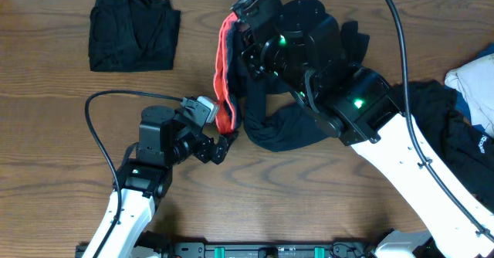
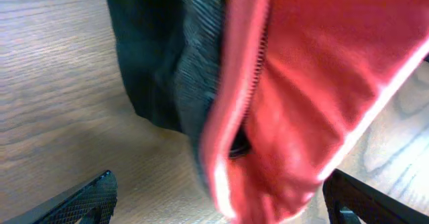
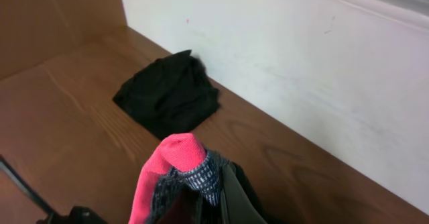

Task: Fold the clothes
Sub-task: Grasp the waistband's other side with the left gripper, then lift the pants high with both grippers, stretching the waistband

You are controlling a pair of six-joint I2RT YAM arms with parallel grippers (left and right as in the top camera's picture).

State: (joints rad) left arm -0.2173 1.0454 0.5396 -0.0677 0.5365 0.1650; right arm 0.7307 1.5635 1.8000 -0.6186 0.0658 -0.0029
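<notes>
— The right hand (image 1: 238,17), how is it?
— Clamped on the upper end of the black trouser piece (image 1: 282,127). I see its coral band (image 1: 225,80) stretching from there to my left hand (image 1: 226,144), whose fingers stand wide apart either side of the band's lower end.
— Around it?
— On the worktop (image 1: 309,204), a folded black garment (image 1: 131,30) lies far left and a heap of clothes (image 1: 455,127) at the right edge.

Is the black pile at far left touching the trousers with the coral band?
Apart. The overhead view shows a strip of bare table between the black pile and the trousers, coral band included.
</notes>
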